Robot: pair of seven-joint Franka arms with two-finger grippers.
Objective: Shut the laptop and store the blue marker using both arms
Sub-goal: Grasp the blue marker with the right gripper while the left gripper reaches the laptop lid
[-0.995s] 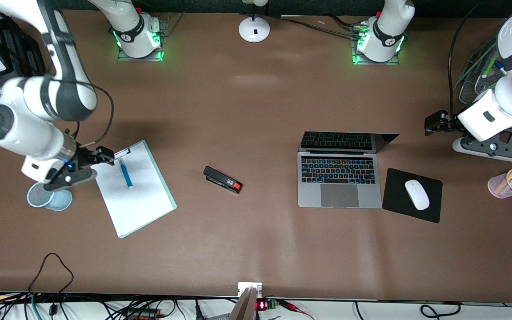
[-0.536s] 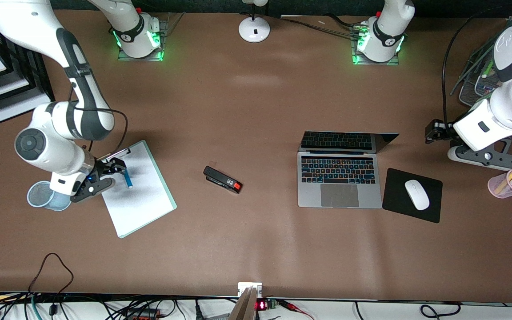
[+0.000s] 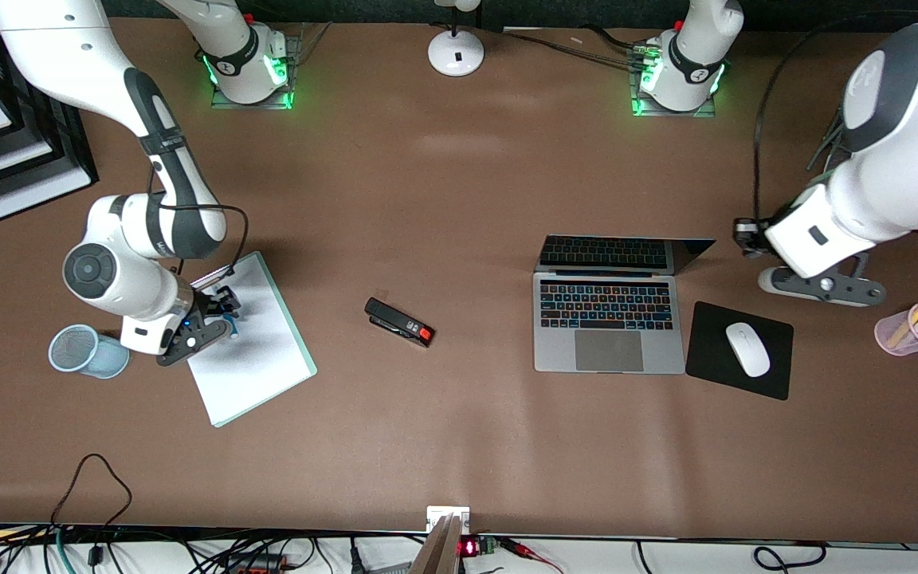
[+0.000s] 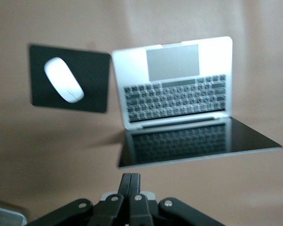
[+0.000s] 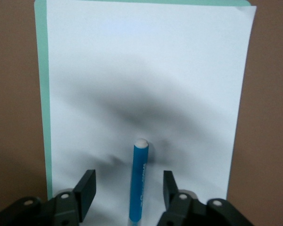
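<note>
Front view: the right gripper [image 3: 220,312] has come down toward the clipboard [image 3: 256,351] near the right arm's end of the table, over the blue marker [image 3: 229,322]; the left gripper [image 3: 746,237] has shifted a little to just beside the open laptop [image 3: 609,303].

Left wrist view: fingers [image 4: 131,188] pressed together, aimed at the lid [image 4: 198,143], apparently ready to push.

Right wrist view: jaws apart, straddling the marker [image 5: 138,181]; grasp not yet made.
</note>
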